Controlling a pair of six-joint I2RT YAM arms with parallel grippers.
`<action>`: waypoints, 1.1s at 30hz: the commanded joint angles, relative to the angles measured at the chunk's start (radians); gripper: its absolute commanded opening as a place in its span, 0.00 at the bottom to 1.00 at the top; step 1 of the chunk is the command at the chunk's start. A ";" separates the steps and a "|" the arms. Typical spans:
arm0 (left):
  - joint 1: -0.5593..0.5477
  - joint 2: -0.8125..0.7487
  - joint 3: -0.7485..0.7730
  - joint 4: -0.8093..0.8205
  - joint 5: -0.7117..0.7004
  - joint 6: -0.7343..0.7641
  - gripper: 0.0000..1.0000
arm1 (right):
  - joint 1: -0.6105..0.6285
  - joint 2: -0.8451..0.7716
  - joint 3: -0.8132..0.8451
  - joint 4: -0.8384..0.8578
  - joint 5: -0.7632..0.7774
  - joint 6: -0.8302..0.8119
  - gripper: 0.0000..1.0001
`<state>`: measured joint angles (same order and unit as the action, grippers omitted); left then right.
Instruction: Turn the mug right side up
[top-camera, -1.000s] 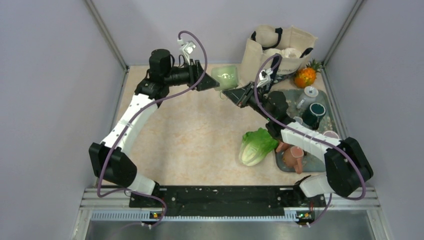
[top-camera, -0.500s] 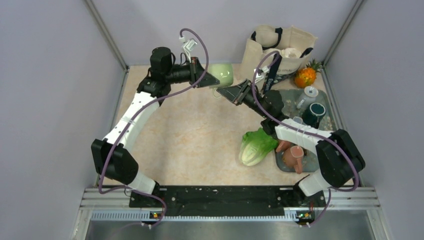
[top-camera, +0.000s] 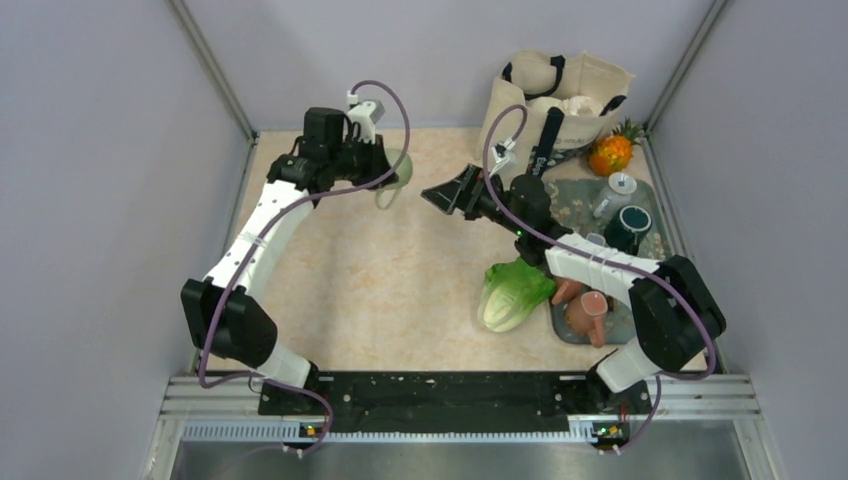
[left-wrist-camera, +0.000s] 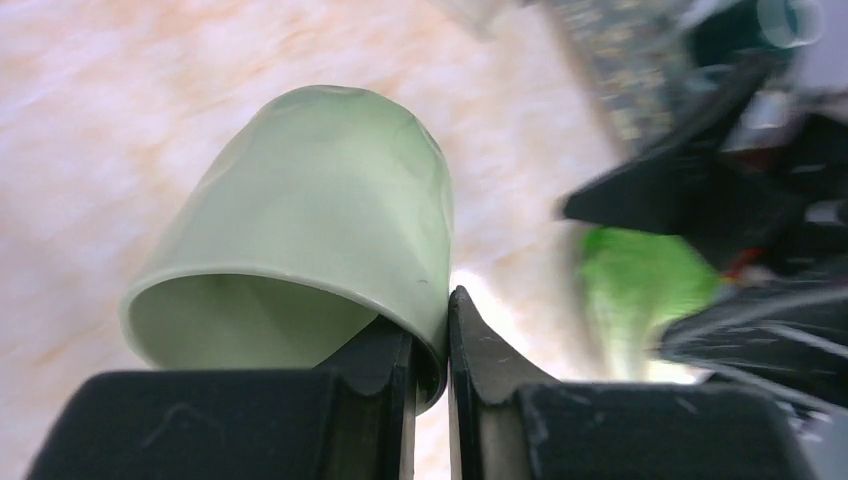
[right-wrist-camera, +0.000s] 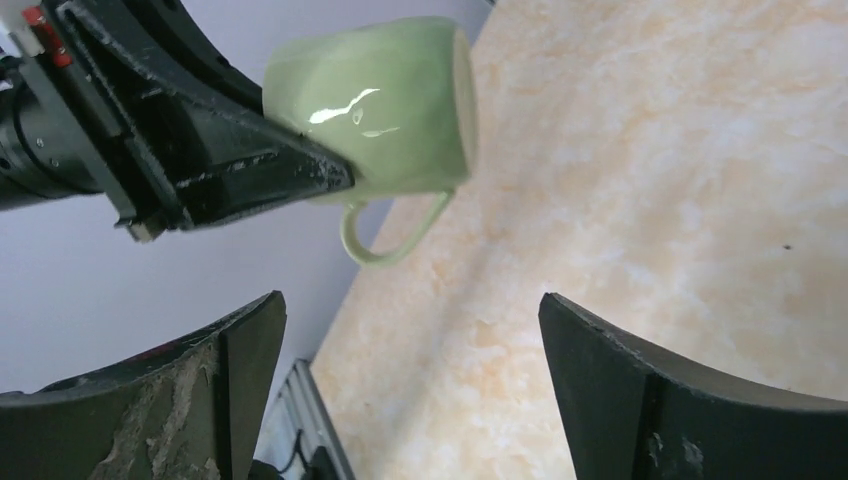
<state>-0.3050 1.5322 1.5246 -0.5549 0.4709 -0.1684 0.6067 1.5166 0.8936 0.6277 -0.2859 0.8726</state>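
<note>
A pale green mug (top-camera: 398, 168) hangs in the air over the back left of the table. It lies on its side with the handle (right-wrist-camera: 390, 235) pointing to the front. My left gripper (left-wrist-camera: 432, 350) is shut on its rim, one finger inside the mouth and one outside. In the right wrist view the mug (right-wrist-camera: 380, 100) shows its glossy side, and the left fingers (right-wrist-camera: 250, 170) grip it from the left. My right gripper (right-wrist-camera: 410, 300) stands open a short way off and holds nothing. In the top view, the right gripper (top-camera: 432, 193) is just right of the mug.
A canvas tote bag (top-camera: 560, 95) stands at the back right with a toy pineapple (top-camera: 612, 152) beside it. A patterned tray (top-camera: 650, 200) along the right edge holds a dark green cup (top-camera: 628, 228) and brown cups (top-camera: 588, 310). A lettuce (top-camera: 512, 292) lies by the tray.
My left gripper closed on the mug's rim and carried it left. My right gripper opened wide and now stands apart from the mug.
</note>
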 joint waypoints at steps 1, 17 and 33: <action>0.081 0.013 0.068 -0.102 -0.259 0.246 0.00 | 0.012 0.000 0.063 -0.142 0.026 -0.136 0.97; 0.379 0.476 0.397 -0.649 -0.516 0.928 0.00 | 0.011 -0.119 0.209 -0.625 0.133 -0.521 0.98; 0.422 0.651 0.483 -0.627 -0.527 0.977 0.05 | 0.006 -0.179 0.259 -0.873 0.440 -0.671 0.99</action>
<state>0.1097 2.1891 1.9606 -1.1820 -0.0532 0.7853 0.6067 1.4097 1.0870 -0.1753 -0.0223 0.2699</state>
